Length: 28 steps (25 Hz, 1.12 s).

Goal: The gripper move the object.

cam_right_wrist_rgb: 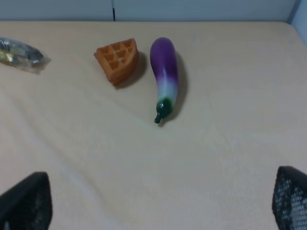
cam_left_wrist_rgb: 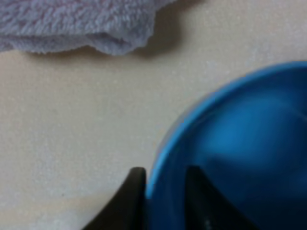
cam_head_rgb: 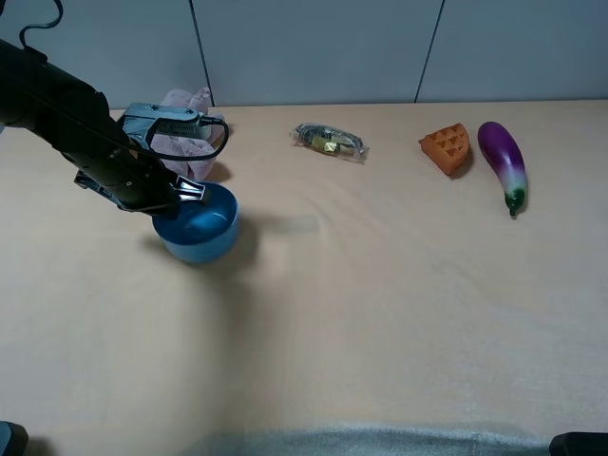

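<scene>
The round blue bowl [cam_head_rgb: 199, 230] stands on the table at the left. My left gripper [cam_head_rgb: 190, 193] reaches down over its left rim. In the left wrist view the two black fingers [cam_left_wrist_rgb: 135, 188] straddle the bowl's rim [cam_left_wrist_rgb: 201, 115], one outside and one inside; the gripper [cam_left_wrist_rgb: 163, 175] is opening around the wall. My right gripper [cam_right_wrist_rgb: 160, 191] is open and empty, its fingertips far apart over bare table at the front right.
A pinkish towel [cam_head_rgb: 180, 128] lies just behind the bowl, and also shows in the left wrist view [cam_left_wrist_rgb: 76, 24]. A wrapped packet [cam_head_rgb: 329, 142] lies at the back middle. An orange waffle piece [cam_head_rgb: 446, 147] and a purple eggplant [cam_head_rgb: 503, 161] lie at the back right.
</scene>
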Tool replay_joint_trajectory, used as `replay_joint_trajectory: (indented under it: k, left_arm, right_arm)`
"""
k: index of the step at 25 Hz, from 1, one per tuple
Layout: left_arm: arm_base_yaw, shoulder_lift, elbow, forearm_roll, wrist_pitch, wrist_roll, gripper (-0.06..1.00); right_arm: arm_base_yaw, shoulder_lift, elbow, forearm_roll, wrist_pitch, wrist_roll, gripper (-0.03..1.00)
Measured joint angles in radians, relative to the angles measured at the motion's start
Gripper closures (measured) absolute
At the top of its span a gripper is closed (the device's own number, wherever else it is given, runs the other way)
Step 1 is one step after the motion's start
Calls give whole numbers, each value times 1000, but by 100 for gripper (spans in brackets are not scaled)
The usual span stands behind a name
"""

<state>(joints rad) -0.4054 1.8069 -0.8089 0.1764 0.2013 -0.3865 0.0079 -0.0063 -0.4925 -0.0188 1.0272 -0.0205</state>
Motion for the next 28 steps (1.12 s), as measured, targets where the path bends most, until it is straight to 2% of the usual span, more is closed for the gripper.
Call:
replay_joint_trajectory:
  k: [12,20,28]
  left_arm:
    - [0,0,0,0,-3,-3,29]
    - [0,-23,0,-1,12,-4,21]
    - [0,-151,0,-1,117,-4,17]
  right_arm:
    - [0,0,0,0,0,0,28]
    - [0,0,0,0,0,0,28]
    - [0,0,0,0,0,0,28]
